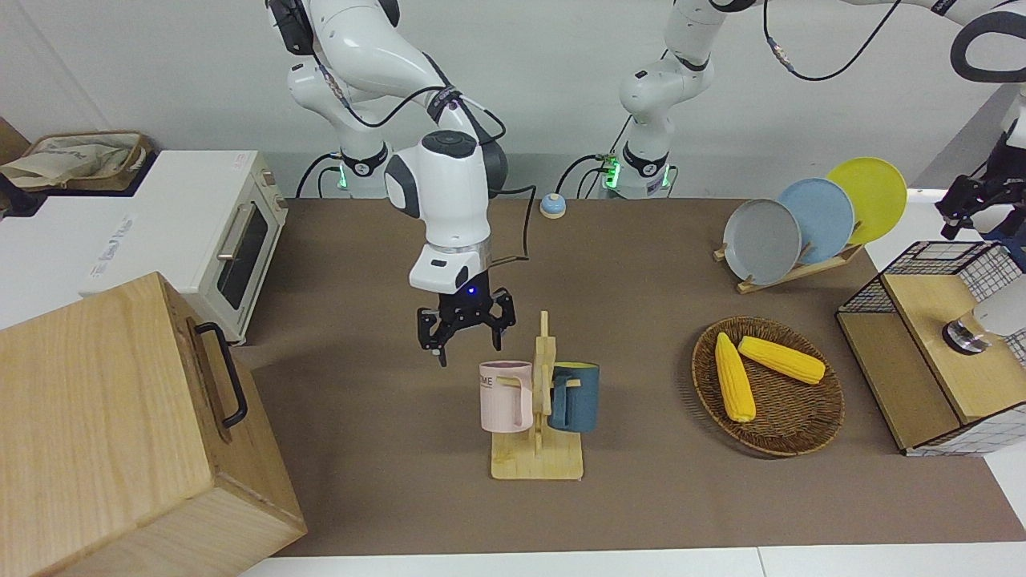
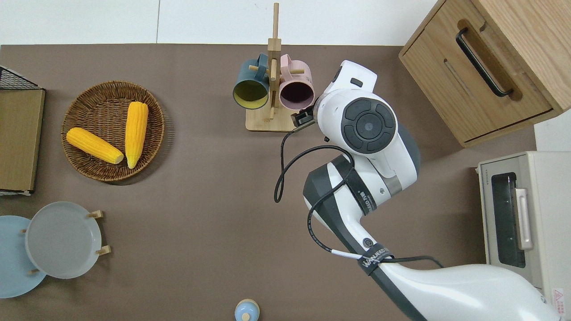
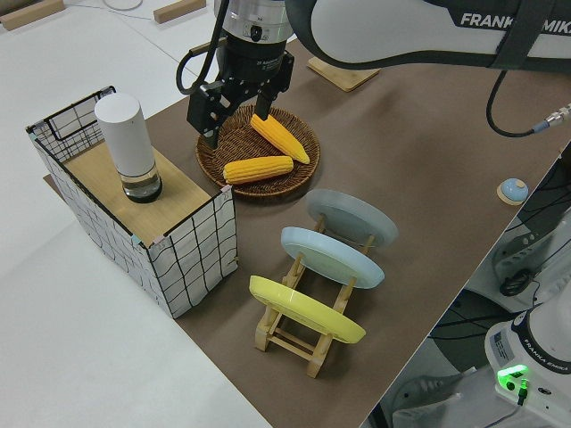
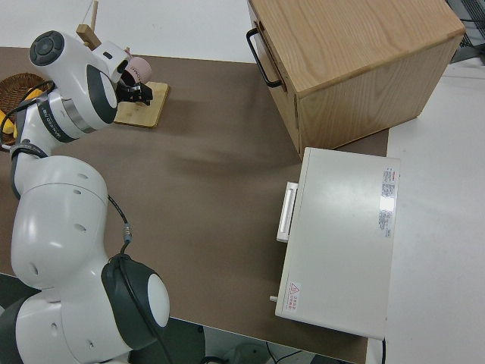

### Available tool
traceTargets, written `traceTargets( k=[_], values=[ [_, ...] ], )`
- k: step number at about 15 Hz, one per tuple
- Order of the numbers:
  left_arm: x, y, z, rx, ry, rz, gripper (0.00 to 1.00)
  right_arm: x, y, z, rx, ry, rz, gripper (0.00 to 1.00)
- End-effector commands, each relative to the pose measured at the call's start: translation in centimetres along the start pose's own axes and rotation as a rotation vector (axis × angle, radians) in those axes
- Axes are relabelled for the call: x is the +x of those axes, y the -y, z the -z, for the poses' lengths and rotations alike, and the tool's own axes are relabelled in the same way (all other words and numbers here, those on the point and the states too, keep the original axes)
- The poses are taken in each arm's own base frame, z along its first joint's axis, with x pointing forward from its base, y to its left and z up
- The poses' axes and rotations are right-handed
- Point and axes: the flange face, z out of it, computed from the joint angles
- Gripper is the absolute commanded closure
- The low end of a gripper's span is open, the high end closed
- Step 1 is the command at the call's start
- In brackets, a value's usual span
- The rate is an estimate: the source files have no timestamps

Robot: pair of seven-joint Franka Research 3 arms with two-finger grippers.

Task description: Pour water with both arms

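My right gripper [image 1: 470, 351] hangs open and empty well above the table, close beside the pink mug [image 1: 505, 394] on its side toward the right arm's end. That mug and a dark blue mug [image 1: 575, 397] hang on a wooden mug rack [image 1: 537, 461]. In the overhead view the right wrist hides the fingers beside the pink mug [image 2: 296, 87]. My left gripper [image 3: 237, 127] is up in the air, open and empty, near a white cylindrical bottle [image 3: 129, 147] that stands on the wire-sided shelf [image 3: 192, 241]. No water shows.
A wicker basket [image 1: 809, 437] with two corn cobs lies between the mug rack and the shelf. A plate rack [image 1: 801, 268] holds three plates. A wooden cabinet [image 1: 120, 433] and a toaster oven [image 1: 216, 240] stand at the right arm's end. A small blue knob [image 1: 552, 206] sits near the arm bases.
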Motion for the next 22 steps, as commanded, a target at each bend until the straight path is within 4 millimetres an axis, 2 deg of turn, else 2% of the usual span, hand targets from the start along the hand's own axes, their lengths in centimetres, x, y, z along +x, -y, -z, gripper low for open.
traceTargets(
  k=[1, 4, 6, 9, 11, 13, 16, 17, 19, 22],
  values=[
    [-1.2, 4.5, -1.5, -0.023, -0.090, -0.018, 0.00, 1.2, -1.1, -0.3, -0.008, -0.067, -0.011, 0.028],
    [-1.4, 6.3, -3.1, -0.045, -0.181, 0.015, 0.00, 1.5, -1.4, -0.5, -0.004, -0.093, -0.014, 0.103],
    [-1.2, 7.0, -4.1, -0.049, -0.237, 0.027, 0.00, 1.9, -1.6, -0.5, 0.000, -0.106, -0.018, 0.113],
    [-0.5, 6.3, -6.1, -0.048, -0.308, 0.064, 0.00, 2.3, -1.6, -0.5, 0.001, -0.112, -0.019, 0.230],
    [-0.1, 5.5, -7.3, -0.065, -0.357, 0.099, 0.00, 2.2, -1.5, -0.6, 0.002, -0.111, -0.019, 0.378],
    [0.1, 4.9, -8.3, -0.068, -0.367, 0.101, 0.00, 2.6, -1.1, -1.0, 0.006, -0.114, -0.017, 0.475],
    [0.3, 5.1, -9.4, -0.051, -0.378, 0.036, 0.00, 3.3, -0.9, -1.1, 0.010, -0.128, -0.022, 0.482],
    [0.4, 5.1, -9.5, -0.054, -0.393, 0.036, 0.00, 3.3, -0.9, -1.2, 0.011, -0.128, -0.023, 0.521],
    [0.5, 5.0, -9.8, -0.063, -0.415, 0.036, 0.00, 3.3, -0.8, -1.2, 0.011, -0.127, -0.020, 0.650],
    [0.7, 5.1, -10.5, -0.064, -0.429, 0.049, 0.00, 3.4, -0.9, -1.3, 0.011, -0.128, -0.022, 0.914]
  ],
)
